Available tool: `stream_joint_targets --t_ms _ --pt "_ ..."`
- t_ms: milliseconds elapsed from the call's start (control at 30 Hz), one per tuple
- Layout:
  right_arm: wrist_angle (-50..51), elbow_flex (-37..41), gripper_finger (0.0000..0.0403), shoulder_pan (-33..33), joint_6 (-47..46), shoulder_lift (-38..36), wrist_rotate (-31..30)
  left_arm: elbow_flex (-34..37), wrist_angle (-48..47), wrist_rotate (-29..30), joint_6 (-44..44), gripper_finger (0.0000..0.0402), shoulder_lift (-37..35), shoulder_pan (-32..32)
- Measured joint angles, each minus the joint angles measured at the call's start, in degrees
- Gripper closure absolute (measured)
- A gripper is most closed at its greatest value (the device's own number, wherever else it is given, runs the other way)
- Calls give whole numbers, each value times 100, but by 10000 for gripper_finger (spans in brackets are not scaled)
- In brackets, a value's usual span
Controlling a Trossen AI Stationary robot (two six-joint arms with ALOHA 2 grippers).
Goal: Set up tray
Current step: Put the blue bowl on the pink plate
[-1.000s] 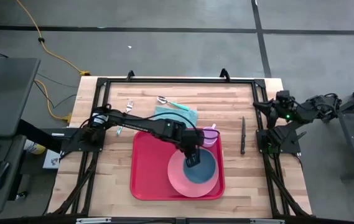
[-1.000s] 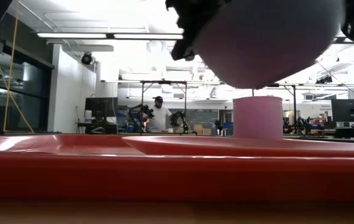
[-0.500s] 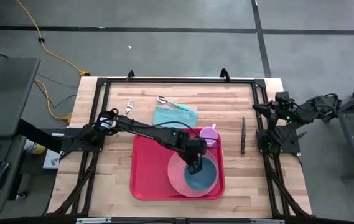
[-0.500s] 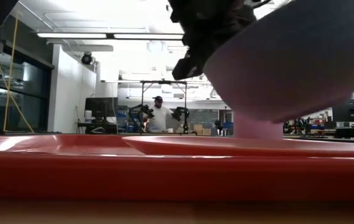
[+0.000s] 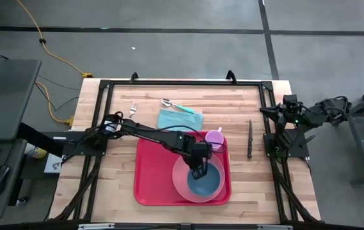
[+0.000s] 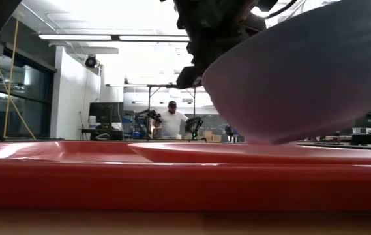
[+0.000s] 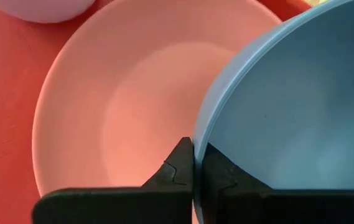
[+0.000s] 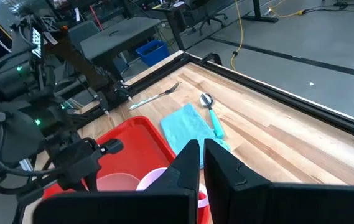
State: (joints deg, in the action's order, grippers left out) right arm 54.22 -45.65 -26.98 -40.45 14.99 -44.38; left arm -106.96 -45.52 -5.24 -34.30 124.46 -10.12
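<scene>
The red tray (image 5: 150, 172) lies on the table's middle, toward the near edge. A round pink plate (image 5: 182, 180) sits flat in its right half. My left gripper (image 5: 198, 169) hangs over the plate, shut on a blue bowl (image 5: 208, 183). In the low view the bowl (image 6: 302, 72) is tilted, its low side down at the plate (image 6: 192, 151). A lilac cup (image 5: 214, 137) stands upright in the tray's far right corner. My right gripper (image 8: 201, 158) waits shut at the table's right edge (image 5: 272, 110). My left gripper (image 7: 194, 163) pinches the bowl's rim (image 7: 196, 140) on the side toward the plate's middle, one finger inside the bowl and one outside. The fingers come from above, slanting down. The bowl hangs tilted over the plate (image 7: 121, 112); whether its underside touches the plate, I cannot tell.
A teal napkin (image 5: 180, 118) lies beyond the tray's far rim, with a spoon (image 5: 175, 104) at its far edge and a fork (image 5: 130, 110) to the left. A dark knife (image 5: 249, 137) lies right of the tray. Bare wood shows left of the tray.
My left gripper has come down and a little toward the near edge over the plate, carrying the bowl. The bowl has dropped from well above the tray to just over the plate and has tipped. It now hides the cup in the low view.
</scene>
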Motion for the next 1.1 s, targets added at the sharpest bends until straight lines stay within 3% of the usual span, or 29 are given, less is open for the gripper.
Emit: stream_joint_targets --t_ms 167,633,1100 --pt "2 0 403 0 0 1 0 1 244 -8 158 346 -2 40" --pt "3 0 403 -2 2 0 42 1 455 -13 408 352 -2 42" --pt "4 0 402 0 44 0 121 1 313 128 553 277 -4 131"
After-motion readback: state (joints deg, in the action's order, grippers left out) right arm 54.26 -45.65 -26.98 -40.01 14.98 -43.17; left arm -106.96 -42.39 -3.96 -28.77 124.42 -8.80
